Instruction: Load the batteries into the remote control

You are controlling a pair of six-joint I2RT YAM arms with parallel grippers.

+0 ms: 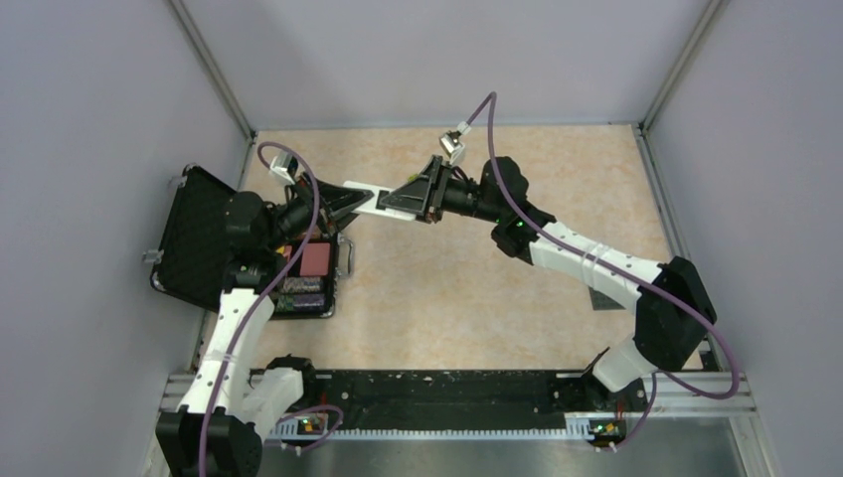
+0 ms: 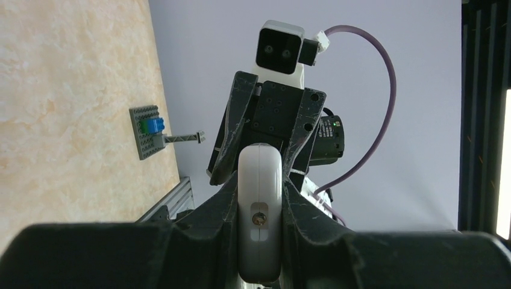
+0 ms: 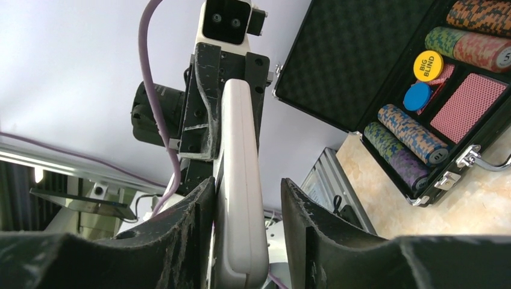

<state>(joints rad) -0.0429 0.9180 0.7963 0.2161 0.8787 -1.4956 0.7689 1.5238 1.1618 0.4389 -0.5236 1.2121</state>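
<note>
The remote (image 1: 370,197) is held above the surface (image 1: 477,298), spanning the gap between the two tools. The left tool (image 2: 260,195) is clamped on one end, with both fingers pressed against the remote's sides. The right tool (image 3: 247,192) straddles the opposite end with its jaws parted: one finger (image 3: 193,223) touches the remote, while the other (image 3: 313,229) stands clear of it. An open chip case (image 1: 199,238) lies beside the left arm.

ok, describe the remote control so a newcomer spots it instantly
Above the far half of the beige table, the two arms meet. The remote control is the flat bar bridging the left hand and right hand, the only white thing between those black hands.
</note>
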